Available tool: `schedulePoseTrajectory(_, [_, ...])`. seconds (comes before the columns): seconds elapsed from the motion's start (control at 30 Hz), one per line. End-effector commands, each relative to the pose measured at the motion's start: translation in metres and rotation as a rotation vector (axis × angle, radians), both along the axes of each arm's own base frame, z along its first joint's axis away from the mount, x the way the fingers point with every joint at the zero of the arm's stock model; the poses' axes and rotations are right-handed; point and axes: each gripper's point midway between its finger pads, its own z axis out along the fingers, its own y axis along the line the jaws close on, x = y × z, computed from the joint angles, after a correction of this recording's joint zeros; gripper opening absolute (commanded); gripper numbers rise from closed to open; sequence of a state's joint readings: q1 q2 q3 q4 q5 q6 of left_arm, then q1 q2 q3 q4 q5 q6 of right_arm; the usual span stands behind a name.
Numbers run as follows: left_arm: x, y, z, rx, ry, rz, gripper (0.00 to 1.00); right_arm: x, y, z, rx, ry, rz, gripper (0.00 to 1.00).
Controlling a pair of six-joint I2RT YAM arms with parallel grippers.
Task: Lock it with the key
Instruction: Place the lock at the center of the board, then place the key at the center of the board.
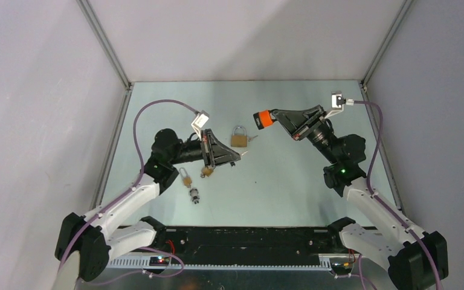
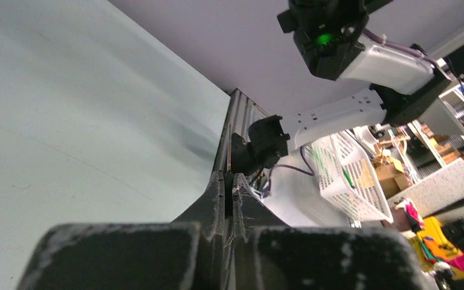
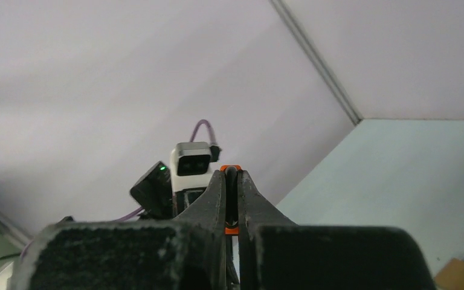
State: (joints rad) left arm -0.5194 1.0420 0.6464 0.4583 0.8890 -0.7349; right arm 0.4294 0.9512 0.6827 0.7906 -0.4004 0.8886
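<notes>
On matte tabletop [image 1: 290, 181], boxy brass padlock [image 1: 238, 141] (arched shackle [image 1: 238, 128])

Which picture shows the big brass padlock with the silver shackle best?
The top external view: the big brass padlock shows whole, shackle included. The right wrist view catches only a brass corner, probably it; the left wrist view, nothing.

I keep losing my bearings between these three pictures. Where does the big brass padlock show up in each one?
Top external: the brass padlock lies near the middle of the table.
Left wrist: not in it.
Right wrist: only a brass corner at the bottom right edge, probably the padlock.
Shared landmark: the pale green table, also seen in the left wrist view and the right wrist view.
</notes>
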Motion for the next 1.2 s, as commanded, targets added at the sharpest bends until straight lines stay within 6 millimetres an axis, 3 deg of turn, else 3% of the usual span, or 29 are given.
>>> schedulePoseTrajectory(0.0, [0.028,-0.001,0.008,-0.018,0.006,0.127,0.00,0.023,-0.021,0.002,0.000,0.051,-0.154,0.00])
schedulePoseTrajectory(0.03, [0.036,-0.003,0.001,-0.006,0.032,0.148,0.00,0.033,-0.028,-0.005,-0.009,0.087,-0.190,0.00])
schedulePoseTrajectory(0.13, [0.066,-0.008,-0.013,0.020,0.079,0.249,0.00,0.059,-0.037,-0.058,-0.099,0.277,-0.242,0.00])
schedulePoseTrajectory(0.23, [0.098,-0.027,-0.032,0.070,0.103,0.301,0.00,0.080,-0.052,-0.115,-0.191,0.461,-0.295,0.00])
schedulePoseTrajectory(0.27, [0.099,-0.037,-0.037,0.089,0.093,0.287,0.00,0.084,-0.056,-0.126,-0.206,0.490,-0.307,0.00])
schedulePoseTrajectory(0.3, [0.114,-0.049,-0.044,0.107,0.103,0.297,0.00,0.089,-0.064,-0.147,-0.228,0.548,-0.320,0.00])
schedulePoseTrajectory(0.4, [0.117,-0.089,-0.071,0.161,0.127,0.239,0.00,0.097,-0.085,-0.184,-0.243,0.659,-0.353,0.00])
schedulePoseTrajectory(0.47, [0.120,-0.120,-0.105,0.215,0.161,0.195,0.00,0.102,-0.101,-0.209,-0.245,0.735,-0.378,0.00])
schedulePoseTrajectory(0.5, [0.124,-0.131,-0.099,0.206,0.135,0.187,0.00,0.104,-0.111,-0.224,-0.245,0.778,-0.401,0.00])
schedulePoseTrajectory(0.53, [0.120,-0.143,-0.116,0.234,0.148,0.166,0.00,0.105,-0.115,-0.232,-0.242,0.797,-0.412,0.00])
schedulePoseTrajectory(0.57, [0.126,-0.152,-0.113,0.228,0.135,0.174,0.00,0.106,-0.122,-0.245,-0.240,0.824,-0.432,0.00])
schedulePoseTrajectory(0.6, [0.124,-0.160,-0.130,0.254,0.156,0.163,0.00,0.106,-0.125,-0.251,-0.240,0.835,-0.439,0.00])
schedulePoseTrajectory(0.63, [0.125,-0.169,-0.128,0.248,0.154,0.159,0.00,0.105,-0.129,-0.264,-0.244,0.860,-0.455,0.00])
schedulePoseTrajectory(0.67, [0.129,-0.174,-0.138,0.261,0.167,0.164,0.00,0.105,-0.133,-0.273,-0.250,0.879,-0.477,0.00])
schedulePoseTrajectory(0.87, [0.147,-0.181,-0.184,0.323,0.241,0.251,0.00,0.106,-0.147,-0.317,-0.263,0.967,-0.544,0.00])
schedulePoseTrajectory(1.03, [0.160,-0.182,-0.210,0.341,0.323,0.334,0.00,0.107,-0.136,-0.332,-0.236,0.997,-0.470,0.00])
schedulePoseTrajectory(1.17, [0.170,-0.187,-0.219,0.336,0.355,0.368,0.06,0.100,-0.128,-0.346,-0.252,1.039,-0.415,0.00])
